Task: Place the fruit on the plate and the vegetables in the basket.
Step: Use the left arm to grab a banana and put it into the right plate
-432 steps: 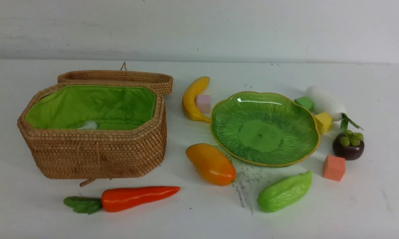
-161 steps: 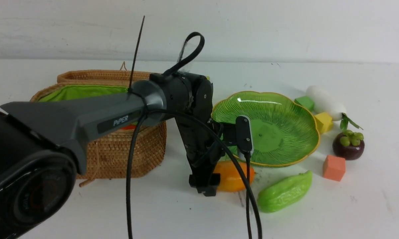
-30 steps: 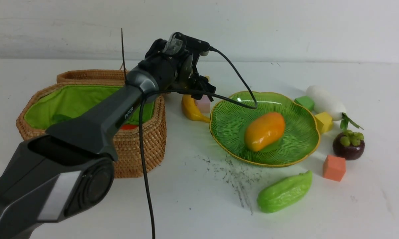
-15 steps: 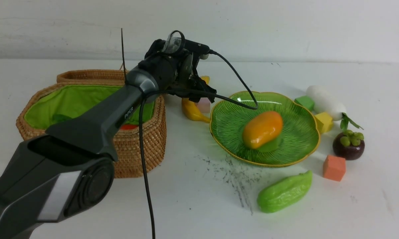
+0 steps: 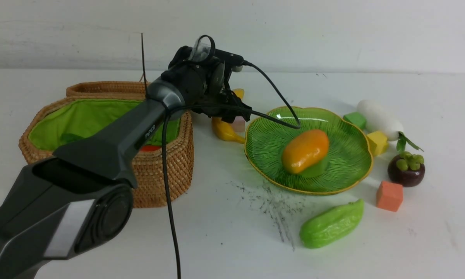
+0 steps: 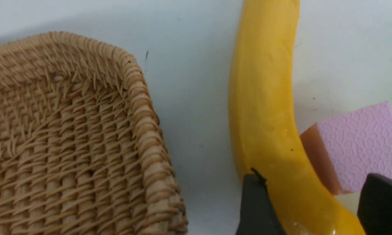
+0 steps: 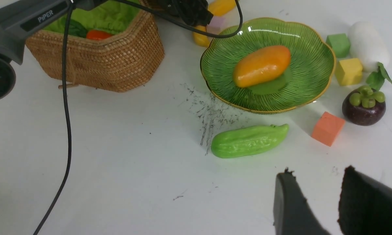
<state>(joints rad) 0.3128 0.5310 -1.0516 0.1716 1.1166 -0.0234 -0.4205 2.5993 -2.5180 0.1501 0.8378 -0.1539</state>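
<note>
— Which step was that?
— The banana (image 6: 264, 114), lying on the worktop (image 5: 224, 232) between basket (image 5: 158, 174) and plate (image 5: 344, 155). Your left fingers (image 6: 256, 205) stood apart astride it, unclamped; your right fingers (image 7: 290, 205) hung apart.
— And next?
— You needed to close clear of the pink cube (image 6: 362, 140), then lift plateward.

The place looks like a robot test bench in a lab. A bare white tabletop (image 5: 217, 248), scuffed with dark marks (image 5: 275, 209), meets a plain white wall (image 5: 333, 31). The props are playthings: a glossy toy gourd (image 5: 331, 224) and pastel foam cubes (image 5: 389, 195). A dark arm (image 5: 112, 139) lettered PiPER trails a loose black cable (image 5: 170, 217) across the tabletop.
</note>
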